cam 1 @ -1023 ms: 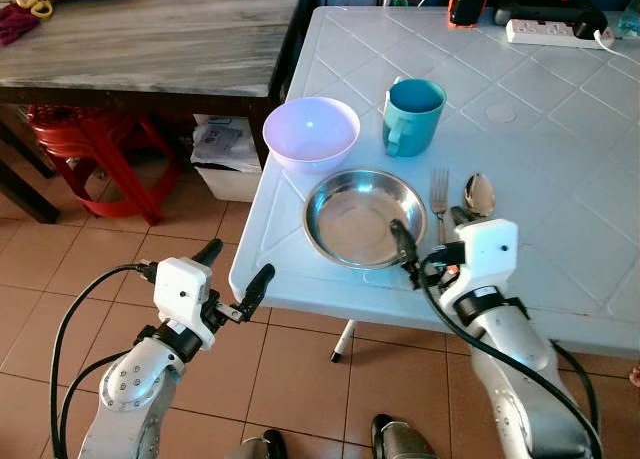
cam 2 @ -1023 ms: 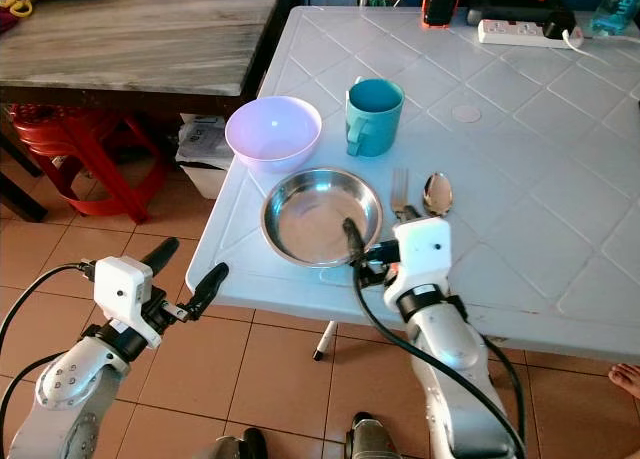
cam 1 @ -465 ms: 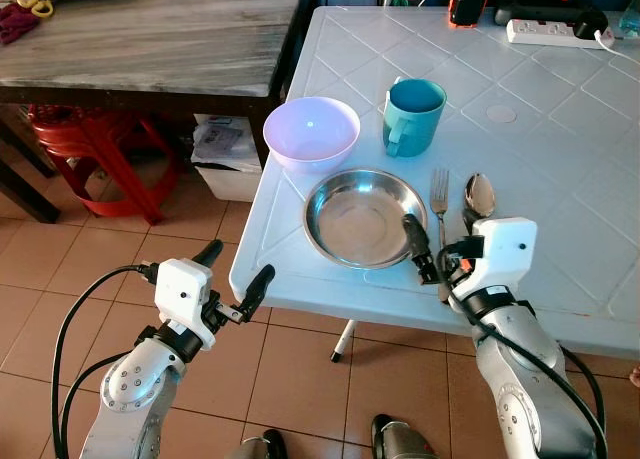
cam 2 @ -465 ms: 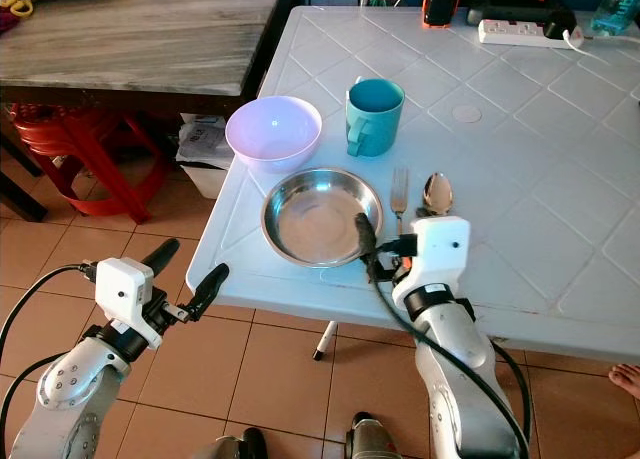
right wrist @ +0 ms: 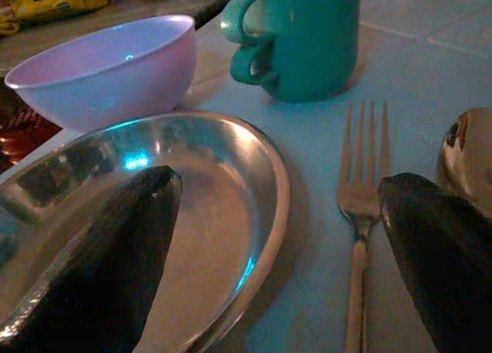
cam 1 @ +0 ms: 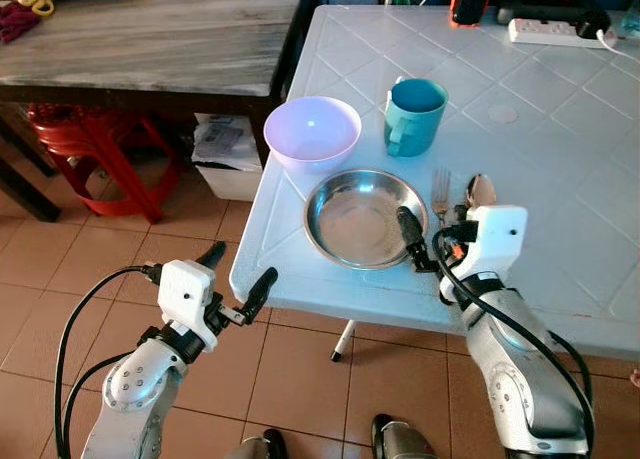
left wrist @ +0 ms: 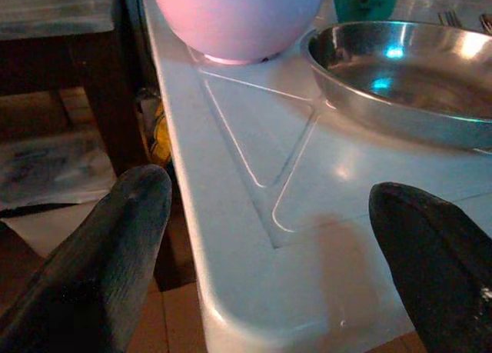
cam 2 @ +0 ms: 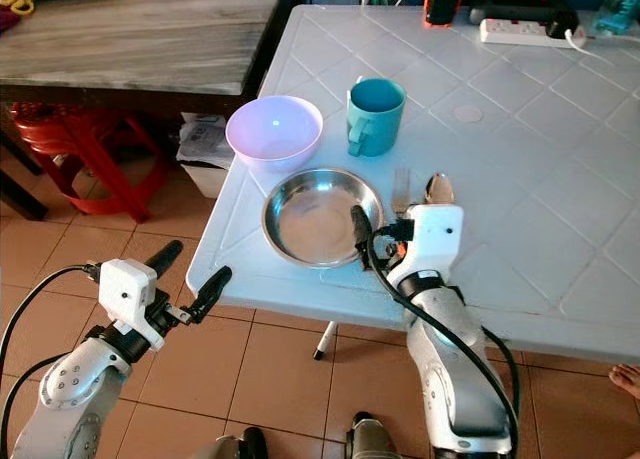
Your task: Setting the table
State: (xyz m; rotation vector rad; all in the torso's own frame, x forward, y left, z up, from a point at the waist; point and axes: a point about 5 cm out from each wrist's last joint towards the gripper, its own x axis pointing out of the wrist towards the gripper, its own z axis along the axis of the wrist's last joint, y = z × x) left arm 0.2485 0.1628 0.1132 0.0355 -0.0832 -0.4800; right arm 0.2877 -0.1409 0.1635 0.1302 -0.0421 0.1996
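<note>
On the white table [cam 1: 560,179] there was one lilac bowl [cam 1: 312,132], one steel plate [cam 1: 362,217], one teal mug [cam 1: 413,115], one fork [cam 1: 440,189] and one spoon [cam 1: 480,190]. At the table's far edge lay one power strip [cam 1: 555,31]. Beside it stood one wooden table [cam 1: 150,39], with one red stool [cam 1: 85,144] beneath. Two grippers showed, left [cam 1: 237,275] and right [cam 1: 432,237].

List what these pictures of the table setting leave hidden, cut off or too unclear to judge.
- Fork and spoon handles: head views, hidden behind the right gripper.
- Teal mug: right wrist view, top cut off by the edge.
- Orange-black object at the table's far end: head views, cut off, unidentifiable.
- Items under the wooden table: too small.
</note>
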